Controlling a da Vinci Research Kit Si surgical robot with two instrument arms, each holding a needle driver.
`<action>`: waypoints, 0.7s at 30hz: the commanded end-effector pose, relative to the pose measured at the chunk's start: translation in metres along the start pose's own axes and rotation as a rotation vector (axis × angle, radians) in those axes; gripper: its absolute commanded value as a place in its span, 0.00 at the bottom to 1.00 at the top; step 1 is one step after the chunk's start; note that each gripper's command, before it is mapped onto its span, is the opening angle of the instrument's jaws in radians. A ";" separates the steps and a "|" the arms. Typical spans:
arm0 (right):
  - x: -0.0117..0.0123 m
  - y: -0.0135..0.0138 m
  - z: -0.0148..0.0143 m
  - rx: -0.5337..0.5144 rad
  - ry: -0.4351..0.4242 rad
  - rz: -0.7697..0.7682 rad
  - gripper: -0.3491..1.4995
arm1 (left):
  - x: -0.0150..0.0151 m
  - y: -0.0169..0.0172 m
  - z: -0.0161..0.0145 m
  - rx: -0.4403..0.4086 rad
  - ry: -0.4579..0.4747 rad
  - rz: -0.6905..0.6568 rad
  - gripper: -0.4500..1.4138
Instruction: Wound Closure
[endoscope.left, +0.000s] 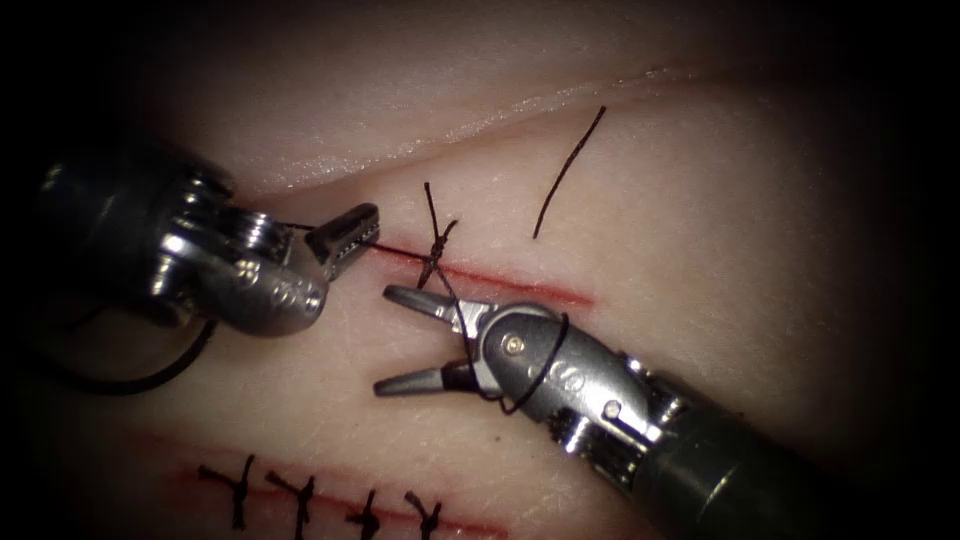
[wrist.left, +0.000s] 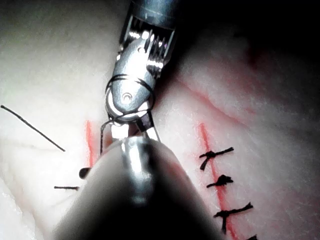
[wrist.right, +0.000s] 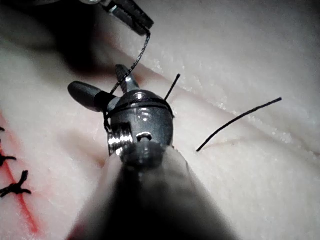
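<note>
1. The thread (endoscope.left: 448, 290) is knotted (endoscope.left: 437, 243) over the cut (endoscope.left: 500, 280) in the tissue (endoscope.left: 700, 200), near the cut's left end, with one free tail standing up from the knot.
2. From the knot the thread runs down and right, between the jaws of the right gripper (endoscope.left: 400, 340) and in a loop around its wrist; those jaws stand wide and hold nothing.
3. The left gripper (endoscope.left: 355, 235) is closed on the thread just left of the knot, the strand lying taut along the cut – the right wrist view shows that same strand (wrist.right: 142, 52) reaching from the closed tip (wrist.right: 137, 20) to the right gripper (wrist.right: 107, 85).
4. I cannot make out a needle.
5. A loose cut end of thread (endoscope.left: 570, 170) lies on the tissue to the upper right of the knot, well apart from both tools.
6. A second cut (endoscope.left: 400, 515) along the endoscope view's lower edge carries four finished stitches (endoscope.left: 300, 495); the left wrist view shows them (wrist.left: 217, 155) in a row beside the tools.
7. The left wrist view shows the thread coiled around the right gripper's wrist (wrist.left: 131, 92) – its own tip pokes out to the left of its shaft.
8. Open tissue lies right of the knot.
</note>
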 end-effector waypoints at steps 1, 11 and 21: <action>-0.0003 0.0000 0.0010 0.011 0.013 0.000 0.64 | 0.0001 0.0008 0.0006 -0.008 -0.001 0.008 0.00; 0.0003 0.0002 0.0001 0.044 0.206 0.049 0.62 | -0.0004 0.0028 0.0042 -0.033 -0.022 0.087 0.00; 0.0015 0.0023 -0.0018 -0.041 0.348 0.081 0.54 | -0.0004 0.0053 0.0045 -0.048 -0.028 0.108 0.00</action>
